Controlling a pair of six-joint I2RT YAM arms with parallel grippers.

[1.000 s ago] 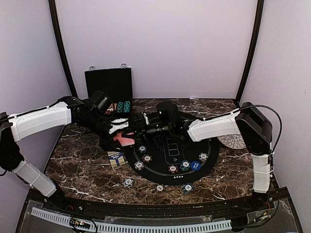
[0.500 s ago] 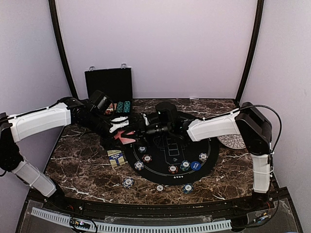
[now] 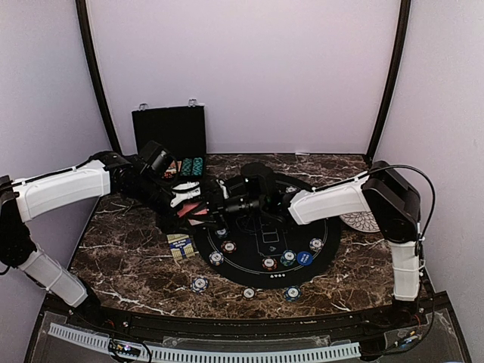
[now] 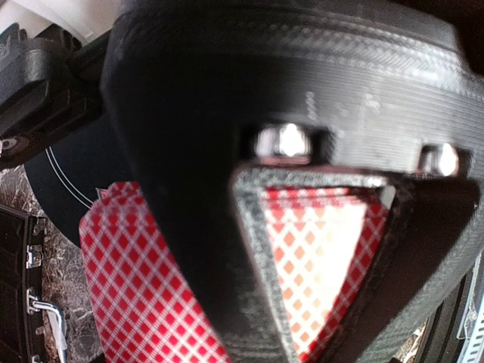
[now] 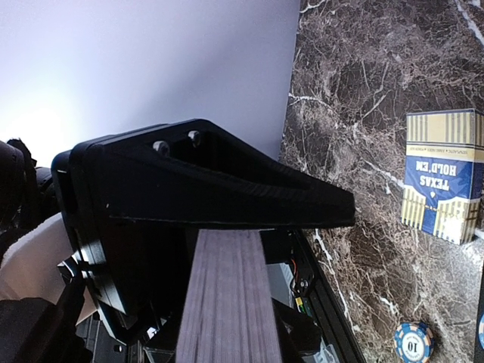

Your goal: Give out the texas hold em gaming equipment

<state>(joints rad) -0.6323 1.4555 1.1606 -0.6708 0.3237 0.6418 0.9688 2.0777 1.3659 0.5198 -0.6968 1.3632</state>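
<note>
Marble worktop (image 3: pixel 128 257), deal barely begun over black mat (image 3: pixel 333 234).
Left tool (image 3: pixel 187 198) clamped on red-backed cards (image 4: pixel 144 280); right tool (image 3: pixel 215 202) against their edge, grip unreadable, possibly peeling one. Chips (image 3: pixel 228 246) and blue disc (image 3: pixel 304 258) already spread round mat; no cards visibly dealt yet.

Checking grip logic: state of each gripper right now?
Left gripper: closed on the red-backed cards.
Right gripper: at the cards; open or closed cannot be told.

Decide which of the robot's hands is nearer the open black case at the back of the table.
Left. The left hand sits just in front of the black case; the right hand is farther out from it, at the near-left edge of the black mat.
</note>
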